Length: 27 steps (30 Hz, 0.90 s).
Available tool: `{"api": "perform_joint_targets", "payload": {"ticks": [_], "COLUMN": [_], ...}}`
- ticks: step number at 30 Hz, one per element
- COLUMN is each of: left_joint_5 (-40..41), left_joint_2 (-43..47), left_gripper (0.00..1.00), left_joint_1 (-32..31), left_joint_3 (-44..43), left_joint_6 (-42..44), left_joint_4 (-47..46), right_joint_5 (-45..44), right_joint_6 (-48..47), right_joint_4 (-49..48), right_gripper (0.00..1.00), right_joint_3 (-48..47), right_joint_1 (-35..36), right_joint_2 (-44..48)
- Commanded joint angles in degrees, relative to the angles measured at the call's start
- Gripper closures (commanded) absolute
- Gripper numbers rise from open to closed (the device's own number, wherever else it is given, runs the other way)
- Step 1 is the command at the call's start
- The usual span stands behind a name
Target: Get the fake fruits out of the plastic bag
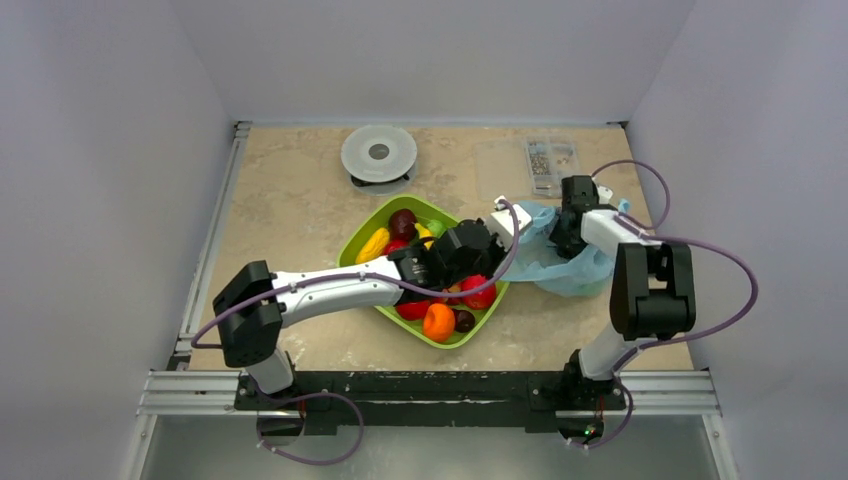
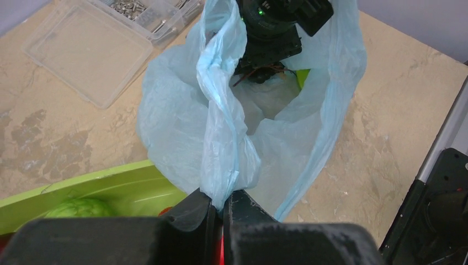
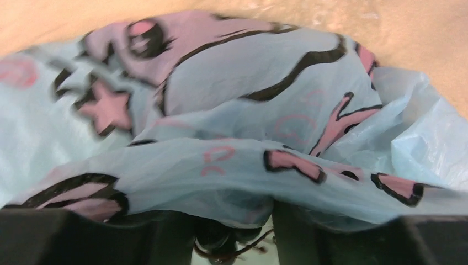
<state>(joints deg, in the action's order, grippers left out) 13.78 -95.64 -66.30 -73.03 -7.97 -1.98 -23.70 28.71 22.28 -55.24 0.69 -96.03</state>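
A: Edges first?
B: Walls (image 1: 100, 200) close in left, back and right. The table (image 1: 290, 200) runs out to them. A rail (image 1: 215, 230) lines the left edge, and a bar (image 1: 430, 392) lines the near edge.
A: Room to move?
B: Bare tabletop shows between the tray (image 1: 357, 243) and the rail, and in front of the bag (image 1: 575, 268). The back strip has a disc (image 1: 378, 153) and a clear box (image 1: 545, 165), the disc close to the tray.
A: Surface?
B: Beige, mottled like stone, flat. Walls are plain and pale.
A: Bag?
B: On the table just right of the tray, mouth up and gaping. Pale blue, with a pink-and-dark print.
A: Fruits?
B: Most of the fruits (image 1: 438, 321) are piled in the tray. There's an orange at the near corner, reds mid-tray, a banana on the left and a dark one at the far end. A yellow-green bit shows inside the bag; can't tell what it is.
A: Grippers?
B: The left gripper (image 2: 222, 205) reaches across the tray, fingers pressed together on a fold of the bag's rim, holding it up. The right gripper (image 1: 563, 232) is nose-down in the bag mouth. Its fingers stand apart with film draped over them, and dark round fruits on a brown stem are seen between them.
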Motion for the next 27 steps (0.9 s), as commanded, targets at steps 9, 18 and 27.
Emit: {"api": "perform_joint_targets", "payload": {"ticks": [9, 18, 27], "left_joint_5": [1.8, 0.6, -0.4], "left_joint_2": [-3.7, -6.2, -6.9], "left_gripper": [1.00, 1.00, 1.00], "left_joint_1": [2.0, 2.3, 2.3], "left_joint_3": [-4.8, -5.8, -5.7], "left_joint_6": [-0.6, -1.4, -1.8], "left_joint_4": [-2.2, -2.8, -2.6], "right_joint_5": [24.4, 27.4, 45.0], "right_joint_6": [1.4, 0.7, 6.1], "right_joint_4": [6.6, 10.2, 9.0], "right_gripper": [0.87, 0.93, 1.00], "right_joint_3": [0.8, -0.3, 0.4], "right_joint_1": [0.3, 0.1, -2.1], "right_joint_2": [20.2, 26.8, 28.9]}}
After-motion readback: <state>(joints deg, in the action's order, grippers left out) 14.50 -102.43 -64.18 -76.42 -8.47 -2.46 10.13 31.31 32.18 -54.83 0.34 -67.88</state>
